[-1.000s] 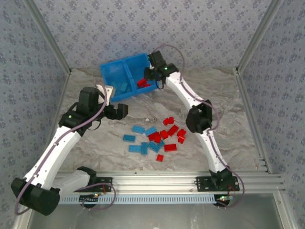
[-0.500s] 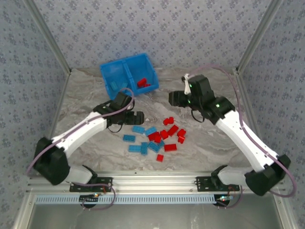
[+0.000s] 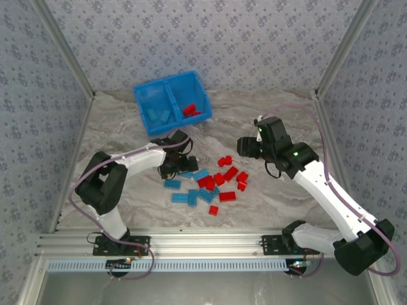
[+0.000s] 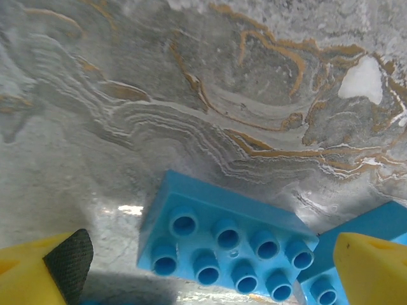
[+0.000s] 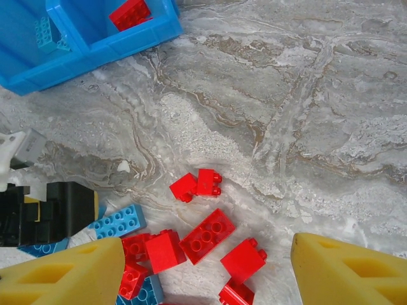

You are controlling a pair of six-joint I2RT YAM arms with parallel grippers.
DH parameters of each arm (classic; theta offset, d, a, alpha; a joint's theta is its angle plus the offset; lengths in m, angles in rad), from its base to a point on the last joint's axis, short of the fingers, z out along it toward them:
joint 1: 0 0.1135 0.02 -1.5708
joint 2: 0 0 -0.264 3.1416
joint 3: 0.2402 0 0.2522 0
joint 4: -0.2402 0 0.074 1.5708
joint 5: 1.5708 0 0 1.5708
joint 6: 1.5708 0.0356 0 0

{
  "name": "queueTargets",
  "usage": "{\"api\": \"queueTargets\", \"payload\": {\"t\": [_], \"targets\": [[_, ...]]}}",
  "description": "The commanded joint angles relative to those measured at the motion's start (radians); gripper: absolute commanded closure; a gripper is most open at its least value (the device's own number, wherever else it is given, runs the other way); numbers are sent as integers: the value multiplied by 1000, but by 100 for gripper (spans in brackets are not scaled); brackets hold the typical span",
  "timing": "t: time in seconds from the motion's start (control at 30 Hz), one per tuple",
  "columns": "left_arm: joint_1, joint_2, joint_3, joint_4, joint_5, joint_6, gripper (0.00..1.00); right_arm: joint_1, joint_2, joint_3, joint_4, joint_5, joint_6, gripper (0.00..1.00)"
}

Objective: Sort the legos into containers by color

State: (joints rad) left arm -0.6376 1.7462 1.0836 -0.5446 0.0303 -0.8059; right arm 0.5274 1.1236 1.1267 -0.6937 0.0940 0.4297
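The blue bin [image 3: 164, 81] stands at the back left; its left compartment holds light blue legos [image 3: 158, 115], its right one red legos [image 3: 191, 110]. Loose red legos [image 3: 226, 175] and blue legos [image 3: 191, 194] lie mid-table. My left gripper [image 3: 180, 166] is low at the pile's left end. In the left wrist view it [image 4: 210, 273] stands open astride a light blue eight-stud brick [image 4: 229, 241], fingers apart from it. My right gripper [image 3: 248, 147] hovers open and empty right of the pile. From the right wrist, the gripper [image 5: 206, 273] looks down on red bricks [image 5: 206, 236].
In the right wrist view the bin's near wall [image 5: 121, 46] is at top left and the left arm's black gripper body [image 5: 57, 213] at the left edge. Aluminium rails run along the table's sides and front. Bare marbled surface lies right of the pile.
The right arm has swung from the bin's right compartment back over the red pile, its jaws opening. The left arm has come down from beside the bin onto the blue brick.
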Motion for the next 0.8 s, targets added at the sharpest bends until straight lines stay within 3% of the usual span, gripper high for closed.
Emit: {"api": "queueTargets", "payload": {"t": [0.0, 0.2, 0.43, 0.77], "targets": [[-7, 35, 39, 11, 20, 3, 1, -7, -1, 22, -25, 6, 17, 27], [-7, 92, 50, -6, 27, 42, 2, -7, 1, 10, -24, 8, 27, 27], [-7, 109, 52, 3, 67, 12, 24, -7, 2, 2, -20, 10, 44, 27], [18, 23, 100, -60, 20, 30, 37, -9, 2, 5, -32, 21, 56, 27]]}}
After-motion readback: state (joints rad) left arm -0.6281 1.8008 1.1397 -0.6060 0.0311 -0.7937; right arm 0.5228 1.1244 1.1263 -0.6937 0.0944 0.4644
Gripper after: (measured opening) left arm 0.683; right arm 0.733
